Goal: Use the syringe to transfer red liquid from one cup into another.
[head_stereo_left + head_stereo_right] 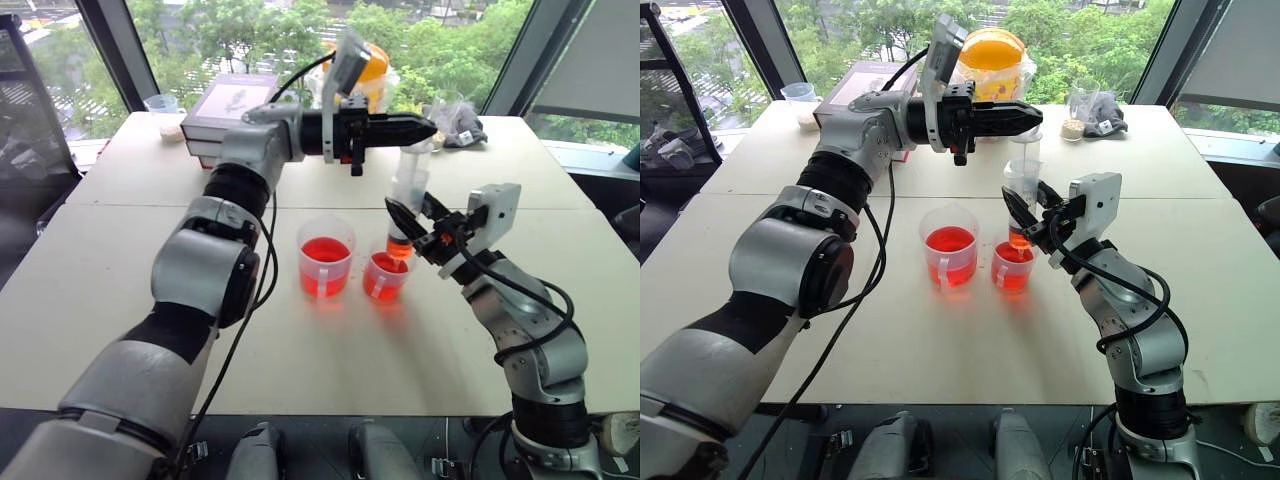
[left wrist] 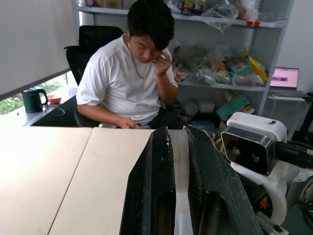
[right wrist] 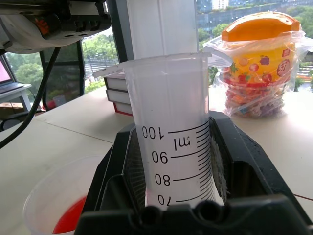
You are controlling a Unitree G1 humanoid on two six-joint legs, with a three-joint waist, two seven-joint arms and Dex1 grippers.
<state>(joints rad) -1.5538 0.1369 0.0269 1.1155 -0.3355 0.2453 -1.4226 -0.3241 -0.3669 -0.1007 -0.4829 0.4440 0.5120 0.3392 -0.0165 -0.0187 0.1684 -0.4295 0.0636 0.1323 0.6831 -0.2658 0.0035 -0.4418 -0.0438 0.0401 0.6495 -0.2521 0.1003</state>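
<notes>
Right fingers (image 3: 176, 196) hide the syringe (image 3: 171, 122) barrel's lower scale.

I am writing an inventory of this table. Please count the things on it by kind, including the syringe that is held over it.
Syringe: 1
Clear cups with red liquid, taller and shorter: 2
Other clear cups, at the far left and far right: 2
Books: 3
Orange-lidded jar: 1
Dark bundle: 1
Total: 10
</notes>
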